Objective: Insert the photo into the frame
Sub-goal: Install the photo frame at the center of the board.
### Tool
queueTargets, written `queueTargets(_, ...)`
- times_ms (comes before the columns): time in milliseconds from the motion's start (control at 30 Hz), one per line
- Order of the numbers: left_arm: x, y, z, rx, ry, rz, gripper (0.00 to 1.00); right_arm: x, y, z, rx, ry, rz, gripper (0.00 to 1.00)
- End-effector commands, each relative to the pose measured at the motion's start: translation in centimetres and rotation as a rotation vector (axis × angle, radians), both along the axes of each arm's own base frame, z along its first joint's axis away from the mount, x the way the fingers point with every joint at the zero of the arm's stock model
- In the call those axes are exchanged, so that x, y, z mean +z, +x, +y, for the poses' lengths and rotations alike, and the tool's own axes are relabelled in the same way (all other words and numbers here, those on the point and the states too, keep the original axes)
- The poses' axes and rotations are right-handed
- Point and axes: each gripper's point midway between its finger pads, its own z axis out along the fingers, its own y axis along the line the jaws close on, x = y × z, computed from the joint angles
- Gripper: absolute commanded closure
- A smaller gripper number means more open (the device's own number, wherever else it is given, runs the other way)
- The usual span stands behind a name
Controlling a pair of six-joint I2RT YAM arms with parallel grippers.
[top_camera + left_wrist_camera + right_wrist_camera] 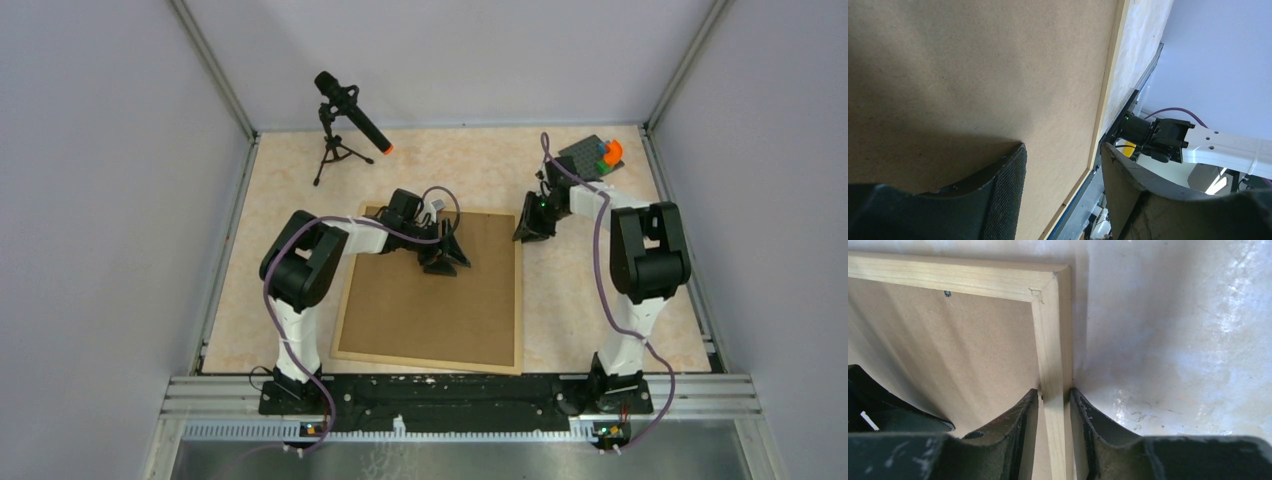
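Note:
The frame (519, 300), thin light wood, lies flat on the table with a plain brown backing board (430, 310) filling it. The photo is hidden. My left gripper (447, 262) is over the board's far part, open and empty; in the left wrist view the gripper (1063, 150) sits low above the board (973, 65), near the frame's strip (1108, 85). My right gripper (524, 232) is shut on the frame's right strip just below its far right corner. The right wrist view shows the gripper (1054, 392) with one jaw on each side of the wood (1048, 330).
A black microphone on a small tripod (350, 120) stands at the back left. A dark block with orange, green and blue pieces (598, 155) sits at the back right corner. Grey walls enclose the marbled table (600, 300).

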Motion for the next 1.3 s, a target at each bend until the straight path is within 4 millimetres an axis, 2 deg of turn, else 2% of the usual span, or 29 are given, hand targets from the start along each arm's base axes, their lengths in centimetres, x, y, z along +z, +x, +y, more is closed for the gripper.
queueTargets(0, -2.3, -0.3, 0.5, 0.012, 0.048, 0.015, 0.38, -3.7, -1.0, -0.1, 0.046, -0.06, 0.056, 0.64)
queueTargets(67, -2.3, -0.4, 0.6, 0.011, 0.049, 0.015, 0.38, -1.9, -0.7, 1.3, 0.065, 0.055, 0.033, 0.57)
queueTargets(233, -2.1, -0.3, 0.5, 0.009, 0.041, 0.012, 0.39, 0.6, -0.2, -1.1, -0.014, 0.102, -0.031, 0.58)
queueTargets(367, -2.2, -0.3, 0.5, 0.008, 0.042, 0.01, 0.39, 0.3, -1.0, -2.8, -0.025, 0.065, -0.021, 0.65)
queueTargets(533, -2.1, -0.4, 0.4, 0.005, 0.035, 0.01, 0.39, -0.1, -0.6, -3.2, -0.038, 0.065, -0.02, 0.69)
queueTargets(1267, -2.0, -0.4, 0.5, 0.007, 0.034, 0.009, 0.4, -2.5, -0.7, -2.0, 0.014, -0.093, 0.018, 0.69)
